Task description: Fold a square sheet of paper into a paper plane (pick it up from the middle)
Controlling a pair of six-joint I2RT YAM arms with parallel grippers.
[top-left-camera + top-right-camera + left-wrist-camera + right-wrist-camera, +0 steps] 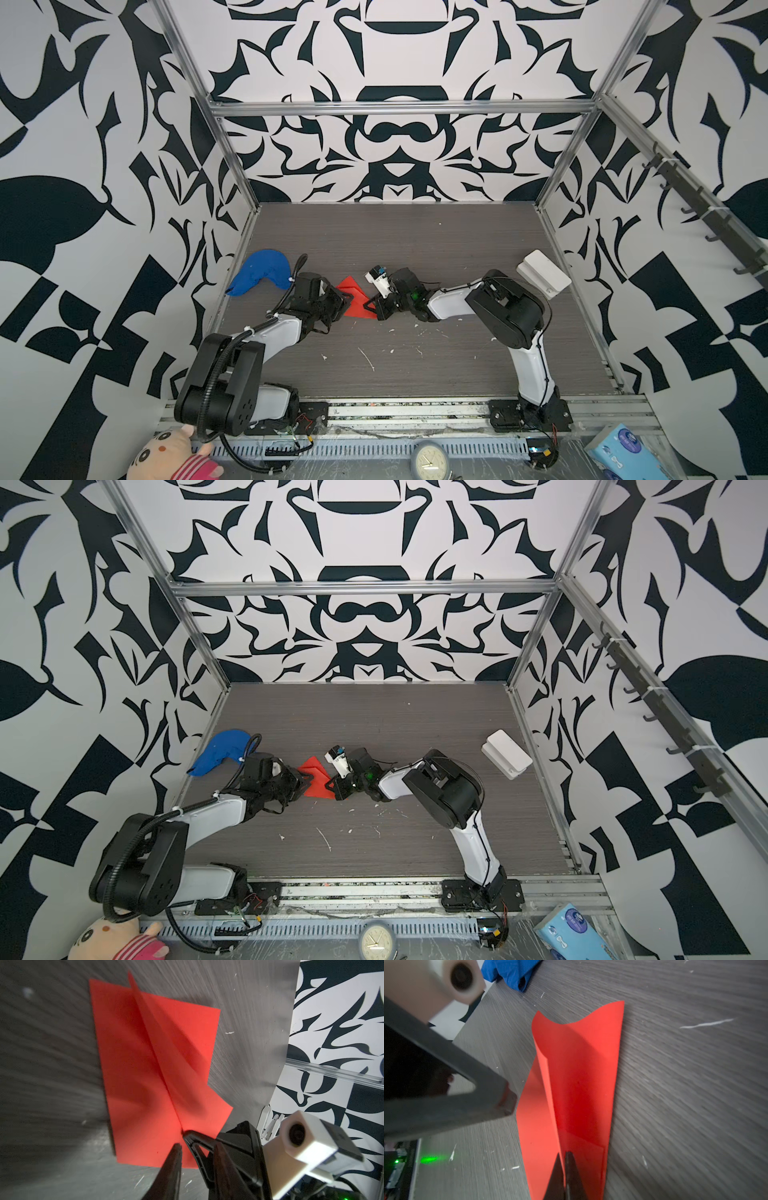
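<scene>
nearest, along the 6 o'clock edge in both top views, a plush toy (166, 453), a small clock (430, 461) and a blue tissue pack (623, 446) are each cut off by the frame. beyond the rail, the two arms reach over the grey counter (415, 365), which is flecked with white scraps.

they meet at its middle, where the red sheet of paper (357, 309) lies partly folded, with a raised centre ridge. in the top views both grippers cover its ends, so its full outline is hidden.

the right gripper (564, 1154), reaching in from 3 o'clock, is closed tight on that ridge, the paper pinched between its fingers. the flaps fall away on either side.

the left gripper (197, 1146), reaching in from 9 o'clock, has its fingers a narrow way apart at the paper's end, with the right gripper's fingertip showing in the gap. that view is blurred, and i cannot tell whether they touch the paper. the right wrist view shows only one left finger (506, 1103), its tip just beside the paper's edge.

farther back, a blue cloth (259, 272) sits between 9 and 10 o'clock of the paper, partly behind the left arm. a white box (542, 272) sits out toward 3 o'clock, by the wall.
</scene>
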